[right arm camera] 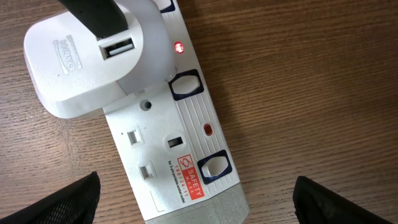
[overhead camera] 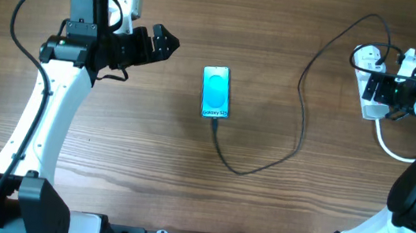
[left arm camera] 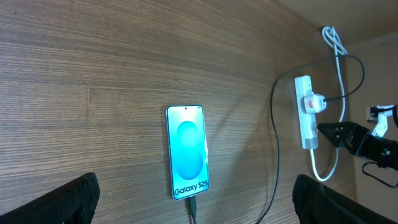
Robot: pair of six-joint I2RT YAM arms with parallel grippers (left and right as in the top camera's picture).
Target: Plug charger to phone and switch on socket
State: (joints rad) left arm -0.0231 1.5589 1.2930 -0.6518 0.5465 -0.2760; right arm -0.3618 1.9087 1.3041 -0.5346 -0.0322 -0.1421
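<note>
At the middle of the wooden table [overhead camera: 109, 144] the phone [overhead camera: 216, 92] lies flat, its teal screen lit and facing up. The black cable of the charger [overhead camera: 300, 120] meets the phone's bottom edge, loops across the wood and runs up to the white plug head [right arm camera: 87, 59], which sits in the socket [right arm camera: 174, 137] at the far right of the table. Beside the plug head a small red lamp [right arm camera: 179, 47] glows on the strip, and the next outlet along is free. The right gripper [overhead camera: 377, 89] hangs just over the socket with its fingers spread wide and holding nothing. The left gripper [overhead camera: 166, 42] hovers well apart from the phone, to its left, with its fingers also wide and empty.
</note>
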